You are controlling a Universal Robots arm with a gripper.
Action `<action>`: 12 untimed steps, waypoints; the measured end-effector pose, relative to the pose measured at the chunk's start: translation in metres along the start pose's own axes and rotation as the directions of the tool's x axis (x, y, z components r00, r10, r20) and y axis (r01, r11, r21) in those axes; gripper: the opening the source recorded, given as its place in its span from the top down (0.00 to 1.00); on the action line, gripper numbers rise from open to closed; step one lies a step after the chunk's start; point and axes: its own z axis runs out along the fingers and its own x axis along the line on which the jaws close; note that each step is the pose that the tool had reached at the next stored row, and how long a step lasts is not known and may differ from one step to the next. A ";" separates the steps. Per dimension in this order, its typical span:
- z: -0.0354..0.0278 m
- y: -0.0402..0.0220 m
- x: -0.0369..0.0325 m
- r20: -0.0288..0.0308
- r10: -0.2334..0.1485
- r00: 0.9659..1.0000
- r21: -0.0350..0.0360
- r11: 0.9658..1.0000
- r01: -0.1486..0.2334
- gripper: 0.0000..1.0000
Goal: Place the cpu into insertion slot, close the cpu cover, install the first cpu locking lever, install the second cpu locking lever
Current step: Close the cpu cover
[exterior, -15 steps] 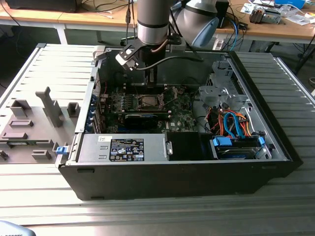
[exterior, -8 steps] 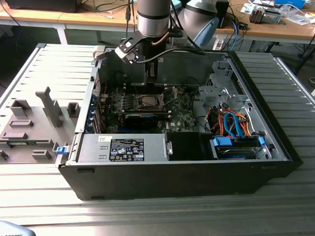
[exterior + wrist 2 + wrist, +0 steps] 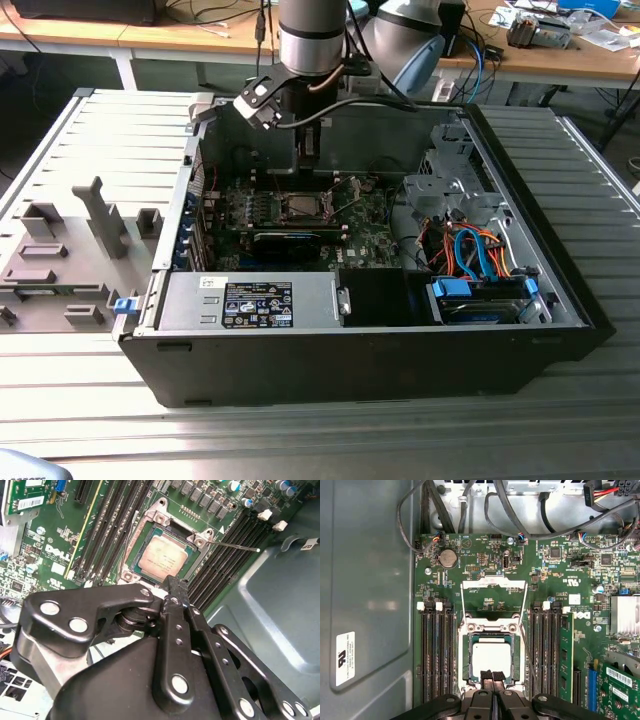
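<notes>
cpu (image 3: pixel 492 659) sits flat in the slot (image 3: pixel 467 662), so step 1 looks done. cover (image 3: pixel 492 584) is flipped open and a lever (image 3: pixel 235 546) sticks out loose, so cover and both levers are left. hand (image 3: pixel 492 676) closed, empty, over the cpu's edge

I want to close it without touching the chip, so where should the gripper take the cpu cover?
Probably its free end bar, opposite the hinge, from above: the cpu cover stands open off the insertion slot, and that bar is its widest metal, away from the cpu.
</notes>
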 end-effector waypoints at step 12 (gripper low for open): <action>0.0009 0.0451 -0.0007 0.004 0.000 1.000 0.002 1.000 0.000 0.89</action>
